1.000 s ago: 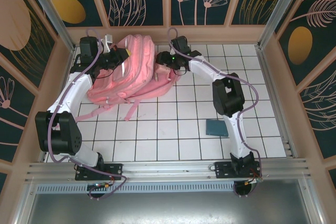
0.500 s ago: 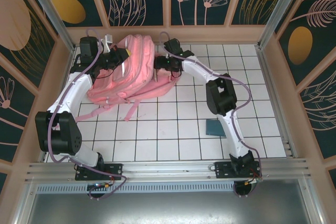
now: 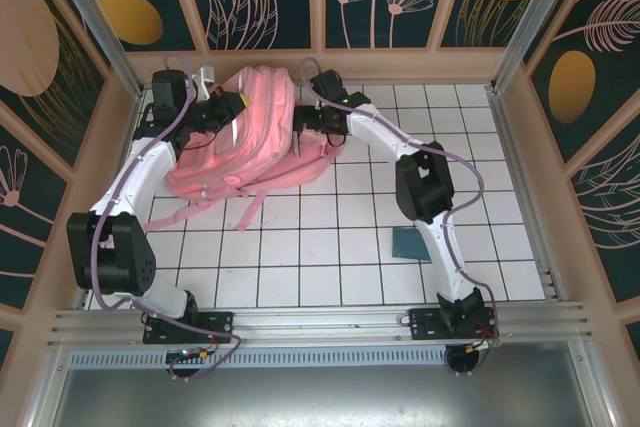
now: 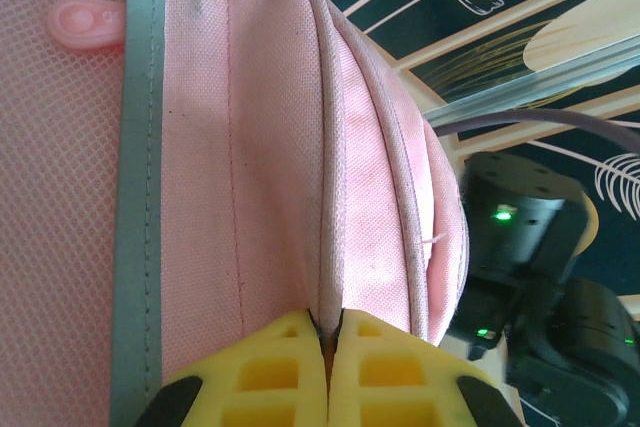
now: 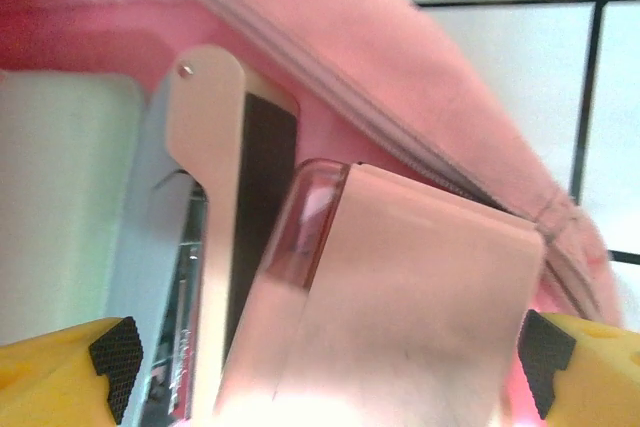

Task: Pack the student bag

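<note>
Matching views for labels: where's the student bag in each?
Top external: student bag at far left-centre, between both arms.
Left wrist: student bag covers left and middle; left gripper pinches a seam.
Right wrist: student bag across the top, zip showing.
Shared landmark, top and left wrist: right arm, at the bag's right edge.

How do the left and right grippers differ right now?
The left gripper is pinched shut on a fold of the bag; the right gripper stands wide open. The left sits on outer fabric; the right straddles a pale pink box by the zip. Both have yellow fingers.
</note>
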